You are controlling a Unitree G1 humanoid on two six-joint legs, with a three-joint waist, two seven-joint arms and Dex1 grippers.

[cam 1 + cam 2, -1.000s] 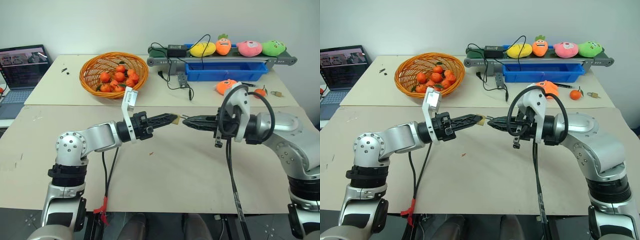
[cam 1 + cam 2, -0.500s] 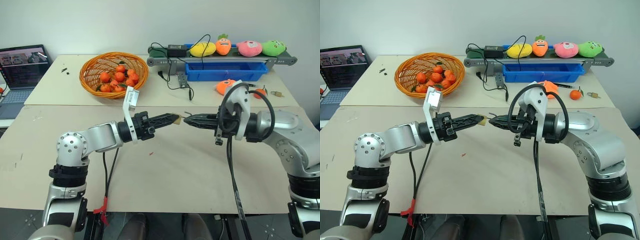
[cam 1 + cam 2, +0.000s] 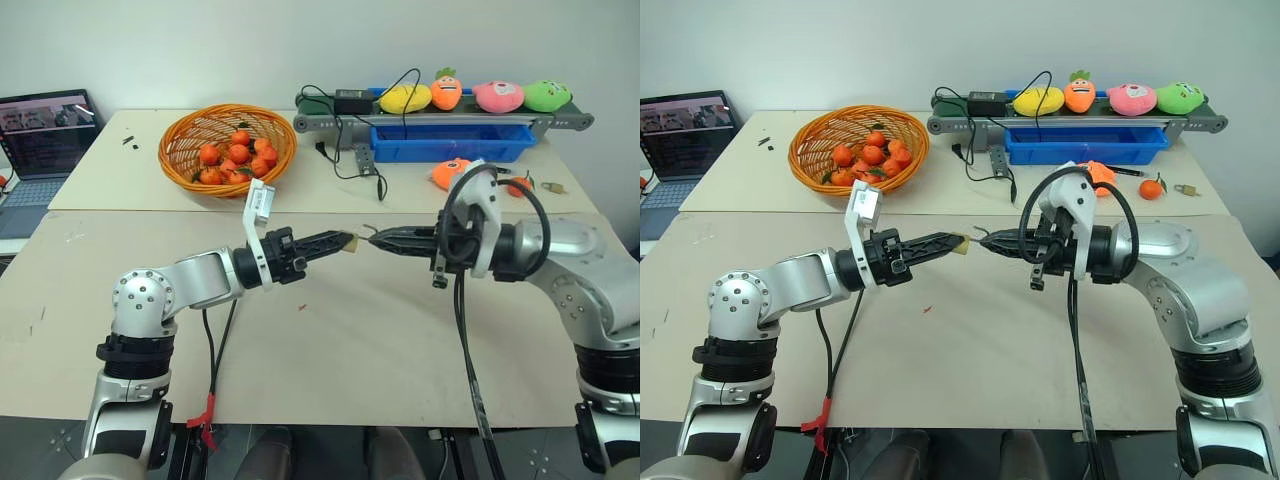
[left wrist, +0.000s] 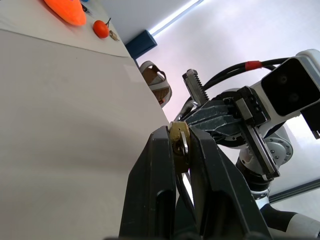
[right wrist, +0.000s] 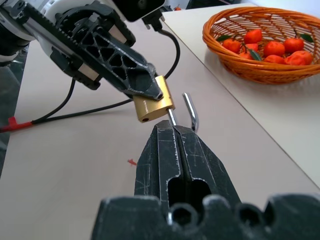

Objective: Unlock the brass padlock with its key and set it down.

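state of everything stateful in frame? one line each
left gripper: shut on brass padlock
right gripper: shut on shackle
shackle: looks open, one leg clear of the padlock body
laptop: open, screen lit
second padlock: lying on the far table, too small to tell

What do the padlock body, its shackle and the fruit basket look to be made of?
Brass padlock: yellow-gold metal, likely brass, with a smooth, faintly shiny face. Shackle: thin silvery metal, probably steel, with bright highlights. Basket: woven orange strands, wicker or plastic; I cannot tell which.
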